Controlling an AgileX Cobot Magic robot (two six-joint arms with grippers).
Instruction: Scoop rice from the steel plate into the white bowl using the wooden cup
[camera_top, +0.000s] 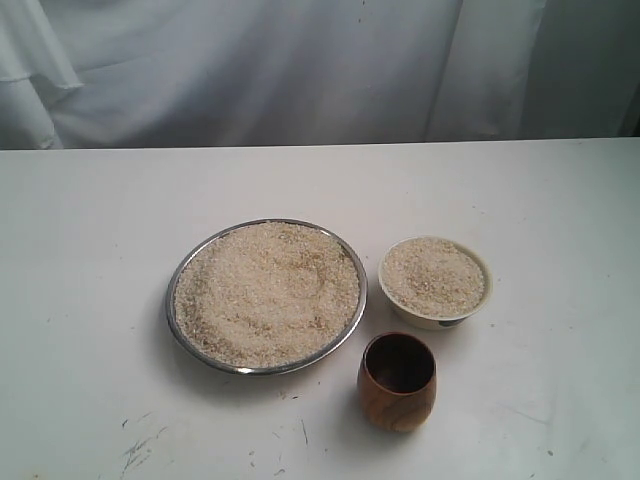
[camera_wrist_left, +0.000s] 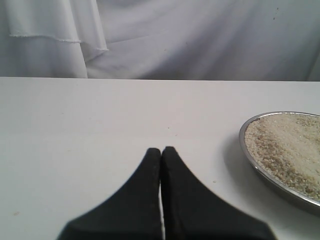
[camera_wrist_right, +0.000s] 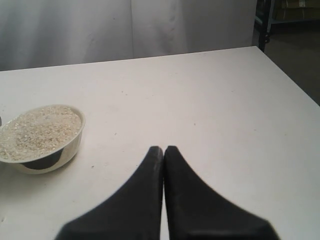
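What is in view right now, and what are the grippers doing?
plate: one, silver steel, middle of the table.
bowl: one, white, just right of the plate.
rice: two lots, pale beige, spread across the plate and filling the bowl.
cup: one, reddish-brown wood, upright, nearer the camera than the bowl, looks empty.
table: one, white, scuffed near the front edge.
cloth: white backdrop behind the table.
left gripper: black, shut, holding nothing, raised well above the table.
right gripper: black, shut, holding nothing, raised well above the table.
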